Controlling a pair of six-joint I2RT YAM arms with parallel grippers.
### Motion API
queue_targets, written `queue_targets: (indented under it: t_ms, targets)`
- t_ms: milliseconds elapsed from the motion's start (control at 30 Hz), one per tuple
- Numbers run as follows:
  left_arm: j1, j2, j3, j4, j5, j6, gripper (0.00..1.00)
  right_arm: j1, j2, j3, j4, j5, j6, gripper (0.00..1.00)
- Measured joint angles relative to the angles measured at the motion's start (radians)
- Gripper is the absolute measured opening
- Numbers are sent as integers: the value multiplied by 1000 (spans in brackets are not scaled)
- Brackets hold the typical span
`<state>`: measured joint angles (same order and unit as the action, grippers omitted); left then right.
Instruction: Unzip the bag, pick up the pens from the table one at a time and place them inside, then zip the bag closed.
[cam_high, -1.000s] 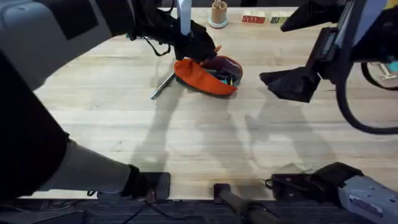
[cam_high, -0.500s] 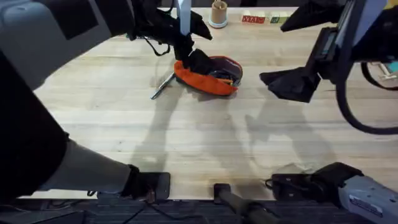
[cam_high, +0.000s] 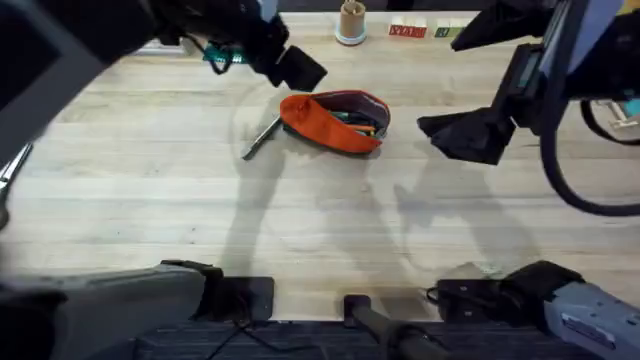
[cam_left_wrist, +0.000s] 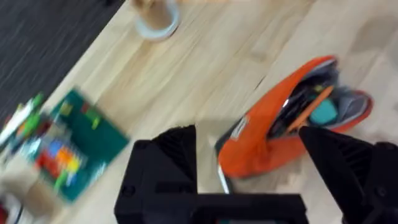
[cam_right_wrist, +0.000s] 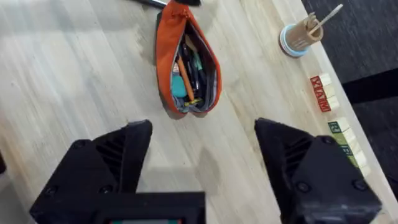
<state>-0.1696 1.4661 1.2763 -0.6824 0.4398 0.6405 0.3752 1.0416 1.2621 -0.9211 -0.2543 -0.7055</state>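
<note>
The orange bag (cam_high: 333, 121) lies unzipped at the back middle of the table (cam_high: 320, 220), its mouth gaping. Inside I see an orange pen (cam_right_wrist: 182, 72) among other dark and teal items. The right wrist view looks down into the bag (cam_right_wrist: 186, 62), and the left wrist view shows it from the side (cam_left_wrist: 273, 124). A silvery grey pen (cam_high: 262, 138) lies on the wood just left of the bag. My left gripper (cam_high: 298, 67) hangs open and empty behind the bag's left end. My right gripper (cam_high: 448, 134) hovers open to the right of the bag, apart from it.
A cup of wooden sticks (cam_high: 351, 22) and a row of letter blocks (cam_high: 407, 31) stand at the far edge. A green board with coloured pieces (cam_left_wrist: 68, 143) lies beyond the left gripper. Bare wood stretches across the table's front half.
My left gripper has lifted off the bag's left end and drawn back toward the far left. The bag, the grey pen and the right arm have stayed put.
</note>
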Motion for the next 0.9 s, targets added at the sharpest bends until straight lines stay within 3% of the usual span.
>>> queue_targets:
  t_ms: [200, 400, 533, 633, 767, 900]
  targets:
    - [0, -66, 1, -158, -194, -38, 993, 0, 0, 0, 0, 0, 0, 997]
    - [1, -72, 1, -292, -288, -89, 994, 0, 0, 0, 0, 0, 0, 998]
    - [30, -72, 1, -352, -307, -141, 993, 0, 0, 0, 0, 0, 0, 997]
    - [86, -72, -3, -346, -302, -186, 998, 0, 0, 0, 0, 0, 0, 997]
    - [156, -72, -62, -270, -254, -213, 998, 0, 0, 0, 0, 0, 0, 997]
    - [175, -72, -167, -157, -232, -220, 995, 0, 0, 0, 0, 0, 0, 997]
